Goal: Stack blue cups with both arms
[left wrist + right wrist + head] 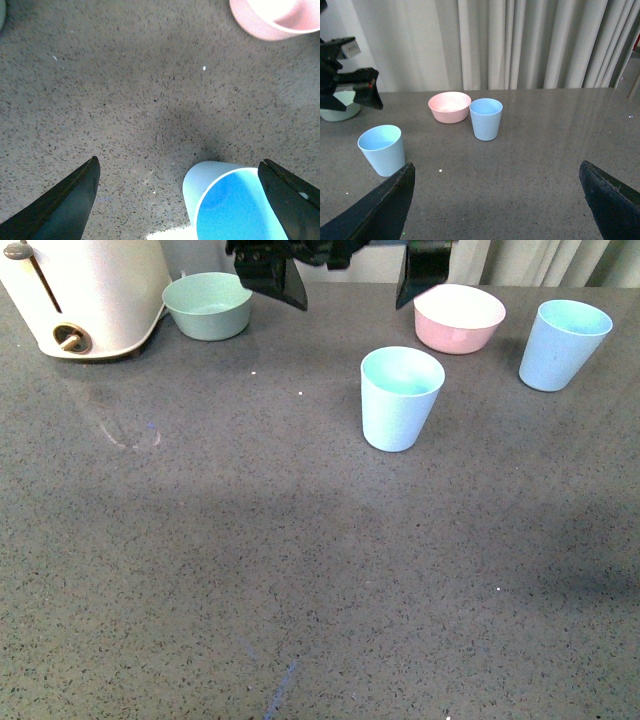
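Two pale blue cups stand upright on the grey counter (250, 570). One cup (402, 398) is mid-counter, the other cup (563, 344) is at the far right. My left gripper (348, 280) hangs open at the back, above and behind the middle cup. In the left wrist view that cup (235, 205) sits close to one finger of the open left gripper (180, 161), untouched. My right gripper (497, 200) is open and empty, raised over the counter. It faces both cups, the nearer one (382, 149) and the farther one (486, 118), and is out of the front view.
A pink bowl (459, 318) stands between the two cups at the back. A sage-green bowl (208, 306) and a white appliance (85, 295) stand at the back left. Curtains hang behind the counter's far edge.
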`<control>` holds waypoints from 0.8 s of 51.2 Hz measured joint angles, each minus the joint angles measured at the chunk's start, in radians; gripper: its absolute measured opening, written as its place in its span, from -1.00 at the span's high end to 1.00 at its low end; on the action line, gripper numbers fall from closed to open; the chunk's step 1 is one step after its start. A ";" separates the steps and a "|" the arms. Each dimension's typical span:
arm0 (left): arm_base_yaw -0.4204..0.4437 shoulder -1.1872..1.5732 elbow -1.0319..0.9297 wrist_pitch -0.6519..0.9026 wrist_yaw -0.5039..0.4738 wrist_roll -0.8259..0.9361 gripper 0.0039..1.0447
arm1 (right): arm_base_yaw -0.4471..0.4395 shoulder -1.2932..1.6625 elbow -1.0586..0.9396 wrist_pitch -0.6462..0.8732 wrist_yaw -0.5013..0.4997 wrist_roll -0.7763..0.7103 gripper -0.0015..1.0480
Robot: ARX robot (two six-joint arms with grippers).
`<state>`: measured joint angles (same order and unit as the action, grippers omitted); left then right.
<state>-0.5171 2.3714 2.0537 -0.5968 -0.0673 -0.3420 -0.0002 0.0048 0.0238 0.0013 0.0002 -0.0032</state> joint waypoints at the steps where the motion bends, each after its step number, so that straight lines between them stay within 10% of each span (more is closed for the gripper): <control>1: 0.002 -0.008 -0.006 0.004 0.000 0.001 -0.84 | 0.000 0.000 0.000 0.000 0.000 0.000 -0.83; 20: 0.090 -0.431 -0.462 0.341 0.032 0.005 -0.83 | 0.000 0.000 0.000 0.000 0.000 0.000 -0.83; 24: 0.108 -0.524 -0.698 0.790 -0.222 0.146 -0.53 | 0.000 0.000 0.000 0.000 -0.001 0.000 -0.83; 29: 0.162 -0.660 -1.036 1.255 -0.272 0.272 -0.12 | 0.000 0.000 0.000 0.000 0.000 0.000 -0.83; 41: 0.269 -0.888 -1.456 1.489 -0.181 0.322 0.70 | 0.000 0.000 0.000 0.000 0.000 0.000 -0.83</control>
<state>-0.2485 1.4834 0.5972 0.8921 -0.2485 -0.0200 -0.0002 0.0048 0.0238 0.0013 0.0002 -0.0032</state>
